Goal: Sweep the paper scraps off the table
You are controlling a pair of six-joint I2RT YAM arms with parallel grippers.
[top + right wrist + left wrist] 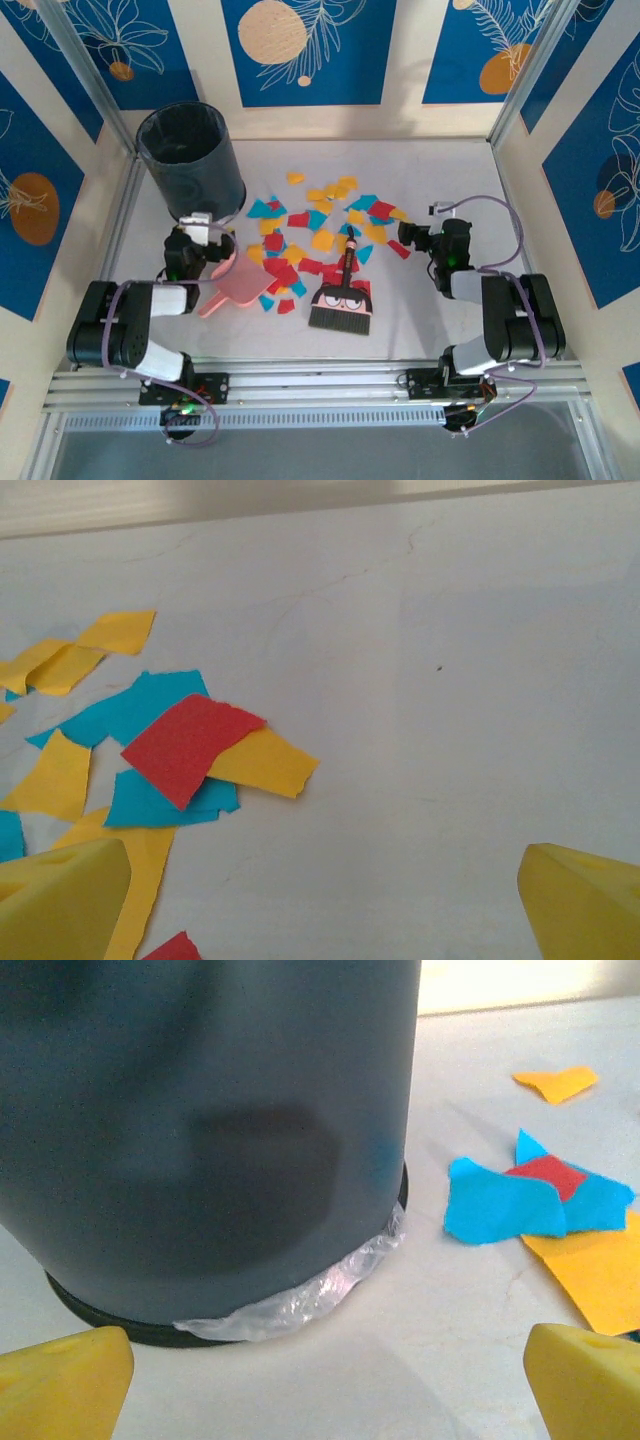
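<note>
Red, orange-yellow and teal paper scraps [320, 225] lie scattered over the middle of the pale table [450, 170]. My left gripper [203, 232] hovers at their left edge, just in front of the dark bin. In the left wrist view its yellow fingertips [62, 1380] stand wide apart over bare table, so the left gripper [330, 1390] is open and empty, with scraps [505, 1205] to its right. My right gripper [412, 236] sits at the pile's right edge. It [325, 910] is open too, holding nothing, and scraps [185, 745] lie to its left.
A dark bin [190, 160] with a clear liner stands at the back left, close ahead in the left wrist view [200, 1130]. A pink dustpan [238, 285] lies beside the left arm. A small brush with a cartoon face [343, 300] lies at the near centre.
</note>
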